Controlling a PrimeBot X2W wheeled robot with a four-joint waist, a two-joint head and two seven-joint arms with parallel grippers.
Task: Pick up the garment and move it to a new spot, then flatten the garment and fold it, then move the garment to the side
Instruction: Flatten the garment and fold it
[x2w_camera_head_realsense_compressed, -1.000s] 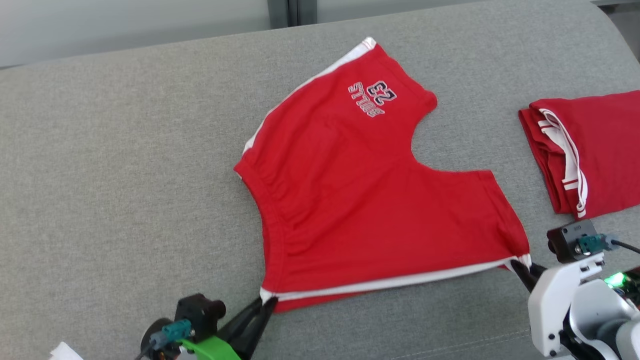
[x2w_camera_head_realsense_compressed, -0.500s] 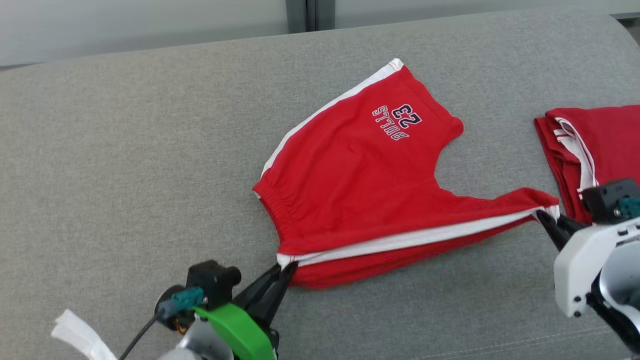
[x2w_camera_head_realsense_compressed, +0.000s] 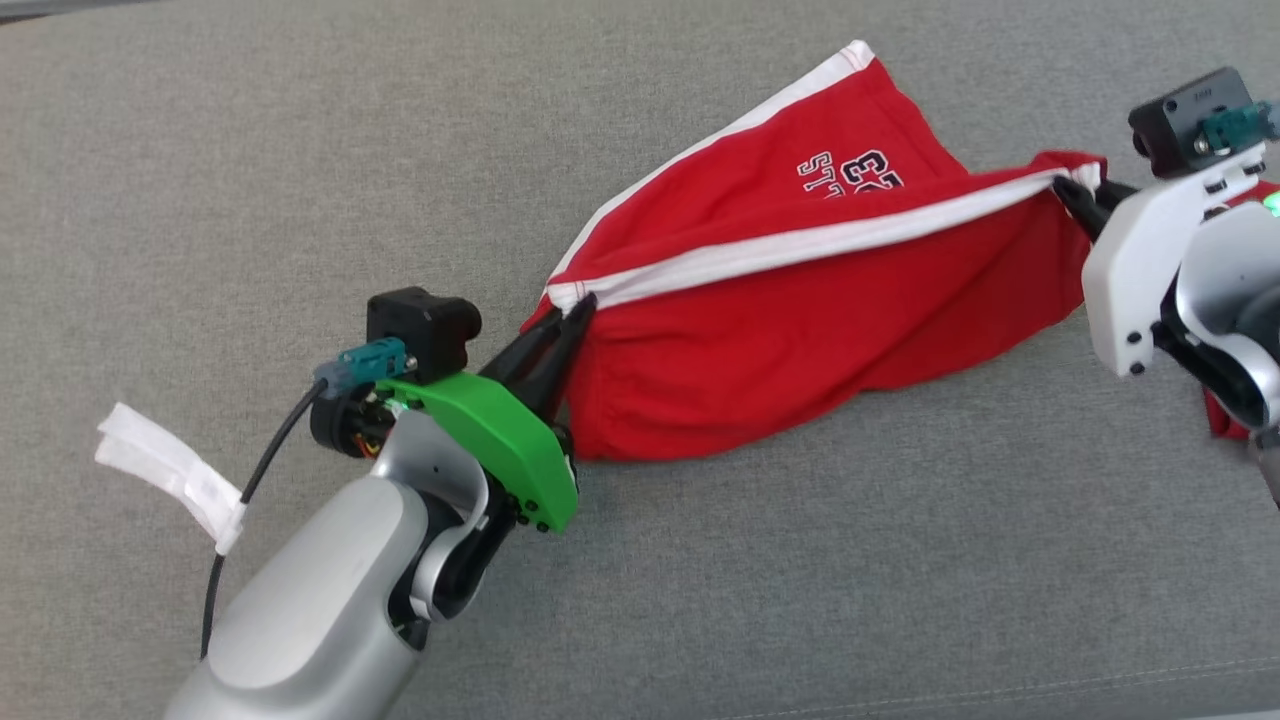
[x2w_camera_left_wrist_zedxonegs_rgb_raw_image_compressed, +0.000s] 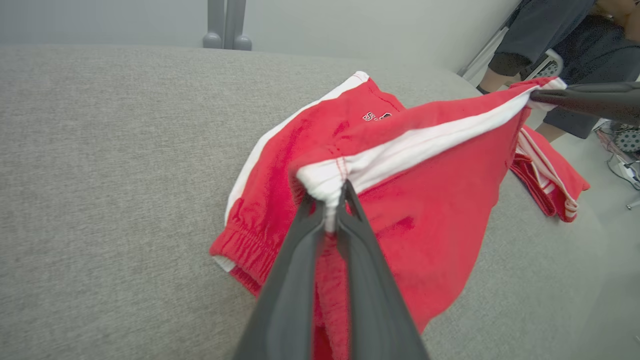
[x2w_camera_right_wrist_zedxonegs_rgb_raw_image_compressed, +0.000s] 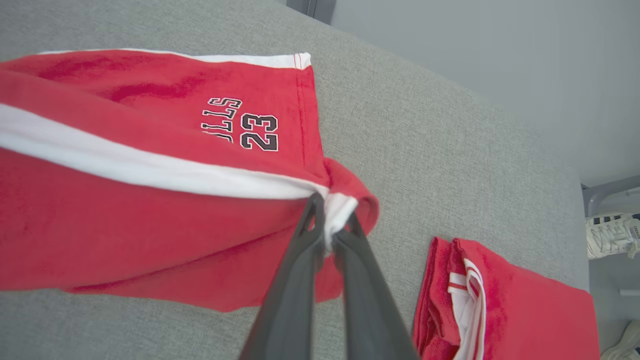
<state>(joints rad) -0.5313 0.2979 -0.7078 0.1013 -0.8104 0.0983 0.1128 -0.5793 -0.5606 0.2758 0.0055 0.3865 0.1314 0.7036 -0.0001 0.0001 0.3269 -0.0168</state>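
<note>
Head view: my left gripper and right gripper each clamp a striped corner of the shorts, half raised off the cushion.
Left wrist: shallow pinch, so I'd pull gently, edge taut.
Right wrist: I'd land the stripe squarely on the far leg.

Lettering on shorts half hidden by fold

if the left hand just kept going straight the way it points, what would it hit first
The shorts it pinches: the left hand points straight into the lifted red cloth just past its tips. What lies behind that cloth is hard to judge from these views.
</note>
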